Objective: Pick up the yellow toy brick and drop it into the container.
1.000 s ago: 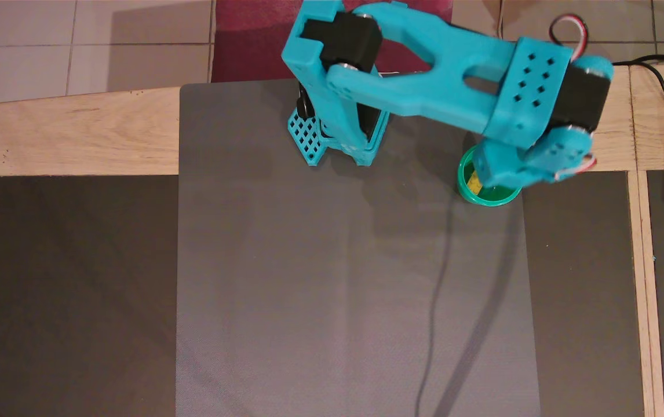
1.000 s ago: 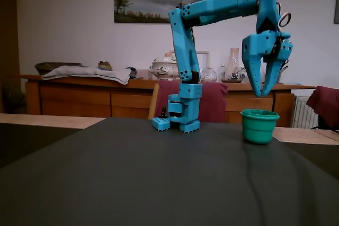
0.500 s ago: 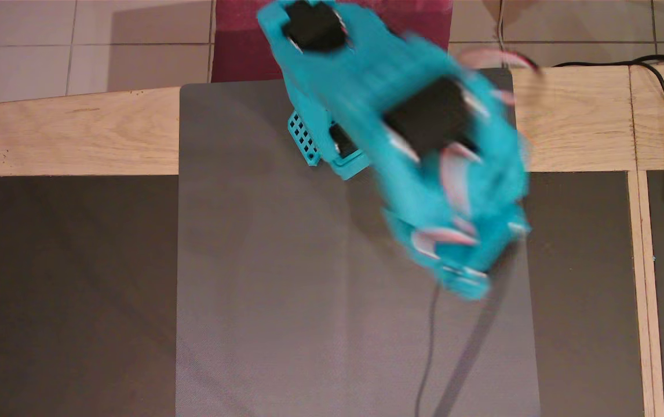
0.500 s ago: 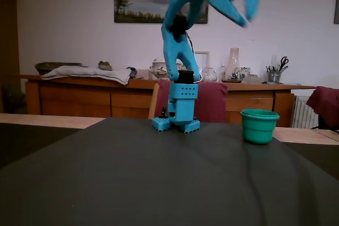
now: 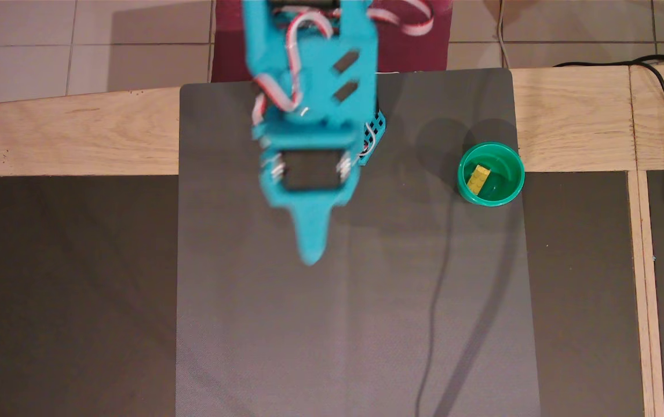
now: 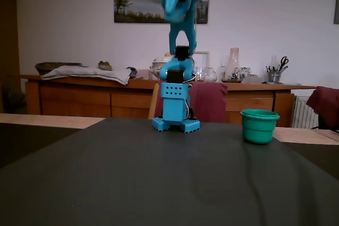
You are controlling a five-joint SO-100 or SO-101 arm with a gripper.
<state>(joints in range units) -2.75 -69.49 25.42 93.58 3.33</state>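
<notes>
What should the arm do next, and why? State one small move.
Probably nothing beyond settling into rest: the yellow toy brick already lies inside the container, and the pincer hangs empty over the dark mat, well away from the cup. Whether its jaws are open cannot be told.

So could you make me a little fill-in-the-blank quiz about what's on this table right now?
1. The small yellow plastic toy brick lies inside the round teal-green plastic ____.
2. In the overhead view, that cup stands to the ____ of the blue robot arm.
3. The cup stands on the dark grey ____, near its edge.
4. The arm's hand holds ____.

Missing words: cup; right; mat; nothing
</notes>
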